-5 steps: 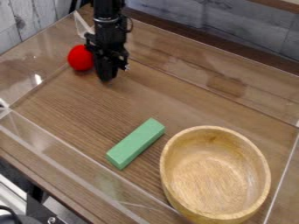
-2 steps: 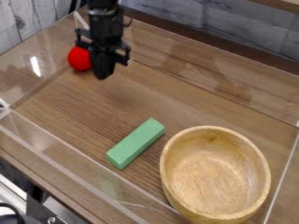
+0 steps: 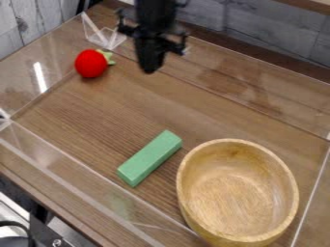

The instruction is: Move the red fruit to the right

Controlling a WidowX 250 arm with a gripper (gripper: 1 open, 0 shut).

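The red fruit point(image 3: 91, 64), small and round with a green leafy top, lies on the wooden table at the far left. My gripper point(image 3: 151, 68) hangs to the right of it, raised off the table and pointing straight down. Its black fingers are pressed together with nothing between them. A clear gap separates gripper and fruit.
A green rectangular block point(image 3: 150, 157) lies at the front centre. A large wooden bowl point(image 3: 194, 193) stands at the front right. Clear plastic walls point(image 3: 52, 183) run round the table's edges.
The gripper has risen and moved right, away from the red fruit, which stayed where it was at the left.
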